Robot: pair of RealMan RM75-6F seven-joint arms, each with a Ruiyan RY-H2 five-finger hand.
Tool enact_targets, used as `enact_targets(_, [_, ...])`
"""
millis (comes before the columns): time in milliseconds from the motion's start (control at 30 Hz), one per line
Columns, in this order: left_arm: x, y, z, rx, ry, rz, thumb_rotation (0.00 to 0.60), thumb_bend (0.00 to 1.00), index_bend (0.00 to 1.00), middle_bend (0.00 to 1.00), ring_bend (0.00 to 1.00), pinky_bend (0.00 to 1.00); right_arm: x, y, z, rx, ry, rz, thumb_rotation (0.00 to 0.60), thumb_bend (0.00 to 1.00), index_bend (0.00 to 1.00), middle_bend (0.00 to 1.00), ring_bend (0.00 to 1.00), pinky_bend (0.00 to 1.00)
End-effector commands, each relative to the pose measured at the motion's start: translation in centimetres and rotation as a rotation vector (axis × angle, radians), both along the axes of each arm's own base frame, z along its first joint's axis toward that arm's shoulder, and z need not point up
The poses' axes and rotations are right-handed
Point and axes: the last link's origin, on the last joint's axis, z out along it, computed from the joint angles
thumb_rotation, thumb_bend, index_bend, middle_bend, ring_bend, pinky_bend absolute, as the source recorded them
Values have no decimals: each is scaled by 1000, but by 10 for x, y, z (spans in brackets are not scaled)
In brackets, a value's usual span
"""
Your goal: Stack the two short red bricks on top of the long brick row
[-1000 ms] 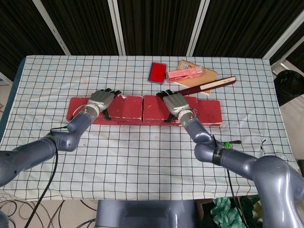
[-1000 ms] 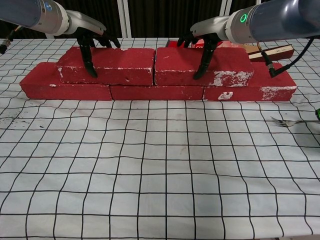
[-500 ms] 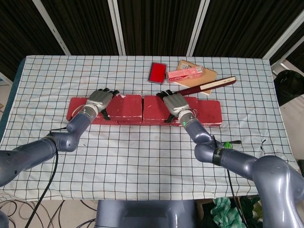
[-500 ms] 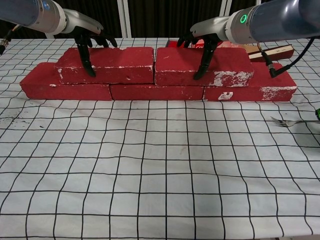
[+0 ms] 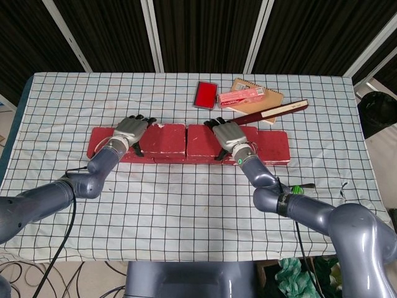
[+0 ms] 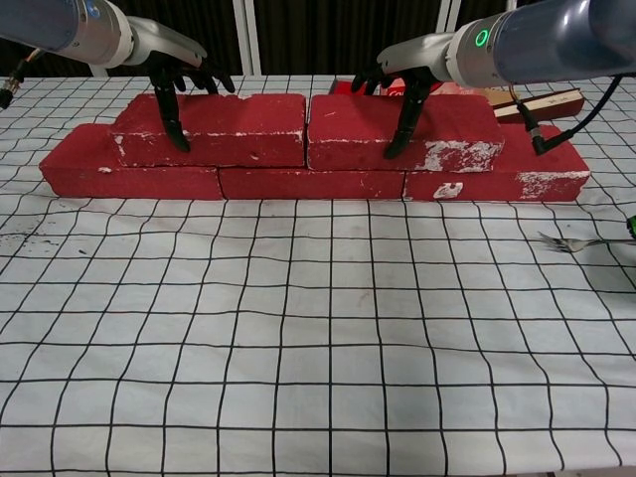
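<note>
The long brick row (image 6: 308,184) lies across the table's middle, and both short red bricks sit on top of it, side by side with a thin gap between them. My left hand (image 6: 174,84) grips the left short brick (image 6: 238,124) at its left end, thumb down the front face and fingers over the back edge. My right hand (image 6: 407,84) holds the right short brick (image 6: 452,119) the same way near its middle. In the head view the left hand (image 5: 130,128) and right hand (image 5: 228,135) cover parts of the two bricks' tops.
Behind the row lie a flat red case (image 5: 205,95), a pink box (image 5: 242,96), a brown notebook (image 5: 265,98) and a dark red book (image 5: 276,112). A fork (image 6: 576,240) lies on the checked cloth at the right, near a green item (image 5: 298,188).
My left hand has shifted very slightly to the left on its brick. The bricks and the right hand have not moved.
</note>
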Motion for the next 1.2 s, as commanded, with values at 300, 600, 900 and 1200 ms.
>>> enact_targets(300, [4, 0, 3, 11, -4, -9, 600, 0, 52, 114, 0, 0, 1, 1, 1, 11, -13, -4, 600, 118, 13, 29, 0, 86])
enact_targets(600, [4, 0, 3, 11, -3, -7, 600, 0, 50, 111, 0, 0, 1, 0, 2, 13, -13, -4, 600, 114, 0, 2, 0, 86])
enact_targets(900, [4, 0, 2, 9, -5, -6, 600, 0, 50, 111, 0, 0, 2, 0, 2, 12, -18, -2, 600, 114, 0, 1, 0, 86])
enact_targets(1200, [4, -1, 3, 9, -5, -6, 600, 0, 50, 111, 0, 0, 2, 0, 2, 6, -20, 8, 600, 83, 0, 0, 0, 76])
